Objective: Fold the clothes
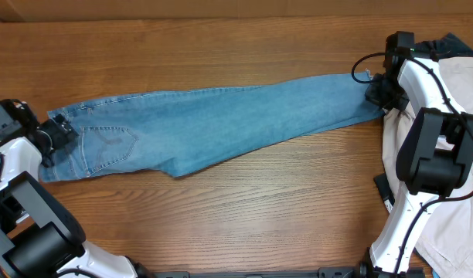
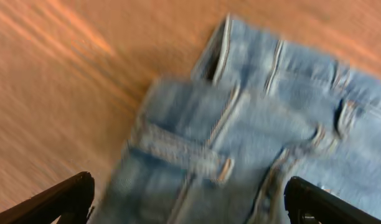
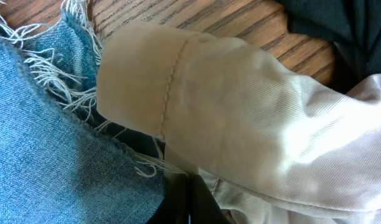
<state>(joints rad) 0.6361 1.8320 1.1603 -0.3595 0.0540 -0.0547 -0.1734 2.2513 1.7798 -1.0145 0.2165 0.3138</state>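
Note:
Light blue jeans [image 1: 221, 120] lie stretched across the wooden table, waistband at the left, frayed hem at the right. My left gripper [image 1: 55, 133] is open at the waistband. In the left wrist view its fingers [image 2: 190, 186] straddle the waistband and belt loops [image 2: 253, 124] without closing on them; that view is blurred. My right gripper [image 1: 378, 94] is at the hem end. In the right wrist view its fingers [image 3: 189, 180] are pressed together at the frayed hem [image 3: 47, 124], apparently pinching the denim edge.
A beige garment [image 1: 461, 116] lies at the right edge beside the hem, its cuff [image 3: 240, 93] right against my right fingers. A dark garment [image 1: 445, 42] lies behind it, also in the right wrist view [image 3: 340, 25].

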